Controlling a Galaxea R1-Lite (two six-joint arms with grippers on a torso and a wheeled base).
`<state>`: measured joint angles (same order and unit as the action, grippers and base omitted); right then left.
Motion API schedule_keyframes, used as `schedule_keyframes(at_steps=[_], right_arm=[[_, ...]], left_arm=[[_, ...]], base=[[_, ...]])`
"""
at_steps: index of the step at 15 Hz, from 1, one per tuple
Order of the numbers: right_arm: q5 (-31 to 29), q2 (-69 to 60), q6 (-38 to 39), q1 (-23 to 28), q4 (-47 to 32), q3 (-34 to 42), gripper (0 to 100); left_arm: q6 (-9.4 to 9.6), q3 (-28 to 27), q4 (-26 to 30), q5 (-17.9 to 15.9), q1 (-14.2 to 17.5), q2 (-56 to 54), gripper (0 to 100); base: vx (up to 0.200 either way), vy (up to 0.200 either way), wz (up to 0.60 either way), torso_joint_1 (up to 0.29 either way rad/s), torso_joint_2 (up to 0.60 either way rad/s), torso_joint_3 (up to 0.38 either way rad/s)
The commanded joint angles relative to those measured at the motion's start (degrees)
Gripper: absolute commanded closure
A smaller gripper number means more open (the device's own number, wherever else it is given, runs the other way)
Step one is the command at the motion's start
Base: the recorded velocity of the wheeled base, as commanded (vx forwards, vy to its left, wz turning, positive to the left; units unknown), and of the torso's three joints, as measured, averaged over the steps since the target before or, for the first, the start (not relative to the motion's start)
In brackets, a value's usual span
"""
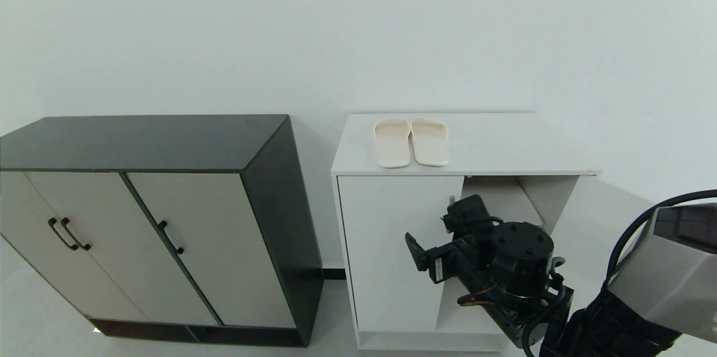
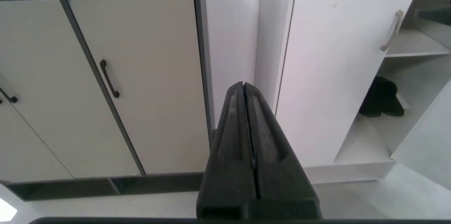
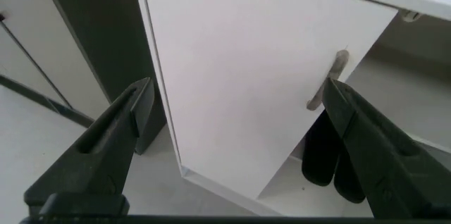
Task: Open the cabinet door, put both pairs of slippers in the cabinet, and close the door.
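Head view: cream slippers (image 1: 411,141) lay atop the white cabinet (image 1: 392,245), its right side open for loading. Left wrist view: left gripper (image 2: 244,91) pressed closed, empty (idle); black slippers (image 2: 381,97) sat stowed low inside. Right wrist view: right gripper (image 3: 237,90) spread wide, empty.
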<state>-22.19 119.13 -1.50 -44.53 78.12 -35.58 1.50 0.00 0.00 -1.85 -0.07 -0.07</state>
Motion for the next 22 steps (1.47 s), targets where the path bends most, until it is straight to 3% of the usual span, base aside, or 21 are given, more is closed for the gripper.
schedule_keyframes(at_steps=[1, 3, 4, 7, 9, 12, 16, 22], right_arm=[[0.0, 0.5, 0.2, 0.1, 0.5, -0.4, 0], [-0.1, -0.6, -0.1, -0.1, 0.1, -1.9, 0], [-0.3, -2.8, 0.4, -0.5, -5.4, -3.7, 0], [-4.0, -12.9, 12.0, -3.3, -37.0, -15.0, 0], [-7.9, -13.1, 15.9, -4.0, -45.1, -23.5, 0], [-10.9, -8.4, 15.5, -3.2, -45.2, -31.3, 0], [-11.0, -5.1, 13.9, -1.8, -44.9, -33.4, 0], [-11.0, -3.7, 13.5, 0.6, -45.0, -34.6, 0]], left_arm=[[-0.01, 0.0, 0.0, 0.0, 0.0, 0.1, 100], [-0.09, 0.0, 0.1, 0.0, 0.0, 0.1, 100], [-0.01, 0.0, 0.1, 0.0, 0.0, 0.1, 100], [-0.01, 0.0, 0.1, 0.0, 0.0, 0.1, 100], [-0.01, 0.0, 0.0, 0.0, 0.0, 0.1, 100], [-0.01, 0.0, 0.1, 0.0, 0.1, 0.1, 100], [-0.09, 0.0, 0.0, 0.0, 0.0, 0.1, 100], [-0.01, 0.0, 0.0, 0.0, 0.0, 0.1, 100]], base=[[0.000, 0.000, 0.00, 0.076, -0.16, -0.095], [0.000, 0.000, 0.00, 0.018, -0.04, -0.031], [0.000, 0.000, 0.00, 0.000, 0.00, 0.000], [0.000, 0.000, 0.00, 0.000, 0.00, 0.000], [0.000, 0.000, 0.00, 0.000, 0.00, 0.000], [0.000, 0.000, 0.00, 0.000, 0.00, 0.000], [0.000, 0.000, 0.00, 0.000, 0.00, 0.000], [0.200, 0.000, 0.00, 0.005, 0.01, 0.005]])
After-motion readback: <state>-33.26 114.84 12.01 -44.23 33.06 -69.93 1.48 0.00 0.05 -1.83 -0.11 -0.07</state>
